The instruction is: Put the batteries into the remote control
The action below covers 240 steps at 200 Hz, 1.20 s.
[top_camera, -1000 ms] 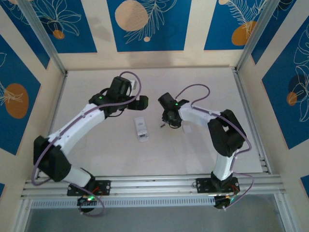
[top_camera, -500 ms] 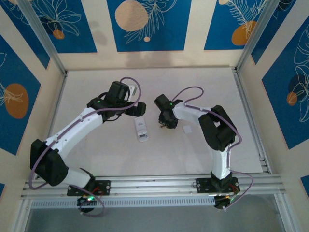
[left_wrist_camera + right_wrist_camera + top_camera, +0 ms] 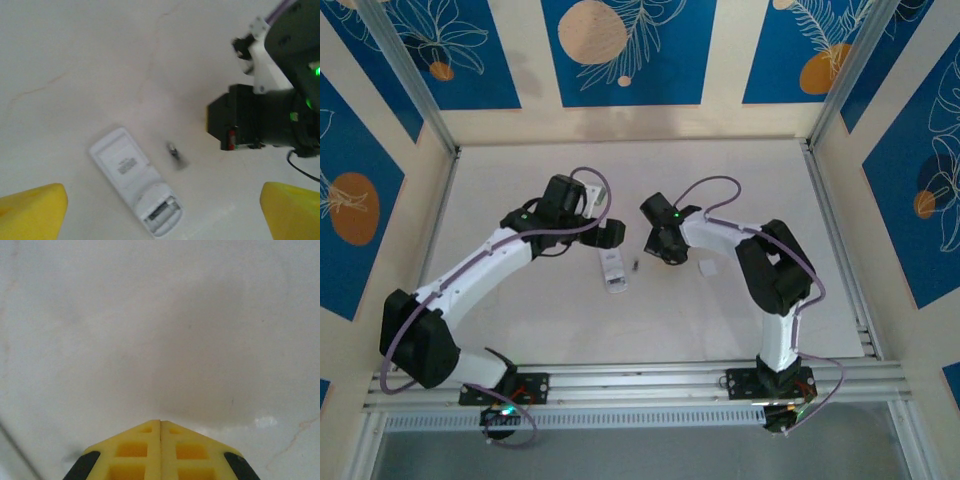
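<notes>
One battery (image 3: 175,154) lay on the worktop (image 3: 500,170) just beside the remote control (image 3: 131,176), long axis roughly parallel to it, between your left end effector (image 3: 610,232), gaping open, and your right end effector (image 3: 160,424), closed on nothing and seemingly the nearer

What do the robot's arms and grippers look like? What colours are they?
The left arm and right arm are white tubes with chunky black joints. A thin purple cable loops along each, and a tiny green light glows near each wrist. The left gripper and right gripper have bright yellow fingers; the right one's have square holes.
</notes>
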Each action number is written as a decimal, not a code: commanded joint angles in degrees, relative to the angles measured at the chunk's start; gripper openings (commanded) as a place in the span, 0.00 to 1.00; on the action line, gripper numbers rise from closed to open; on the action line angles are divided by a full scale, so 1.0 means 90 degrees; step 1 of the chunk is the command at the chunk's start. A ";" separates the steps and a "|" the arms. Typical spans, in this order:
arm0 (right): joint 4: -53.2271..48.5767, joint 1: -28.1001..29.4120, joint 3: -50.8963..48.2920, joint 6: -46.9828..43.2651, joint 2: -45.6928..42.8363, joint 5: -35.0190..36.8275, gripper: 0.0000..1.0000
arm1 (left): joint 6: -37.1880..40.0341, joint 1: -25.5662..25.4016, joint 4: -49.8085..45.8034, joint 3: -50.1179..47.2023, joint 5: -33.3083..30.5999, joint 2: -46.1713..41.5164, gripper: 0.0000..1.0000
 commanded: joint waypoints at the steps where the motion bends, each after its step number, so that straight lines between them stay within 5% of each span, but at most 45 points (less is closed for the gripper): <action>1: 0.0372 0.0018 -0.0237 -0.0587 -0.0919 -0.0340 0.00 | -0.0248 0.0044 0.0861 -0.0324 0.1511 -0.0360 0.93; 19: 0.0610 0.0049 -0.0457 -0.0961 -0.1642 -0.0349 0.01 | -0.0710 0.0033 0.1328 -0.0465 0.1912 -0.0381 0.91; 41: 0.0356 0.0001 -0.0460 -0.1212 -0.2004 -0.0136 0.06 | -0.0689 0.0049 0.1178 -0.0330 0.1379 -0.0244 0.90; 107: -0.0751 0.0319 -0.0244 -0.2050 -0.1286 -0.0365 0.24 | -0.0462 0.0069 0.0528 -0.0318 0.0276 -0.0675 0.93; 132: -0.1772 0.0921 -0.0614 0.0191 -0.1649 -0.0232 0.41 | -0.0339 0.0074 0.0290 -0.0444 0.0093 -0.0995 0.96; 150: -0.1307 0.1476 -0.1349 0.2175 -0.2216 -0.0414 0.55 | -0.0313 0.0072 0.0299 -0.0578 0.0035 -0.1116 0.98; 159: -0.1214 0.1716 -0.1586 0.2961 -0.2368 -0.0313 0.72 | -0.0299 0.0070 0.0286 -0.0579 0.0031 -0.1129 0.98; 169: -0.1240 0.1895 -0.1744 0.3641 -0.2413 -0.0247 0.77 | -0.0275 0.0072 0.0234 -0.0562 0.0071 -0.1141 0.99; 201: -0.0886 0.2215 -0.2032 0.4625 -0.2054 -0.0476 0.72 | -0.0073 0.0075 0.0167 -0.0551 0.0132 -0.1270 1.00; 240: -0.0978 0.2264 -0.1734 0.4773 -0.1406 -0.0270 0.54 | 0.0047 0.0085 0.0143 -0.0596 0.0053 -0.1326 1.00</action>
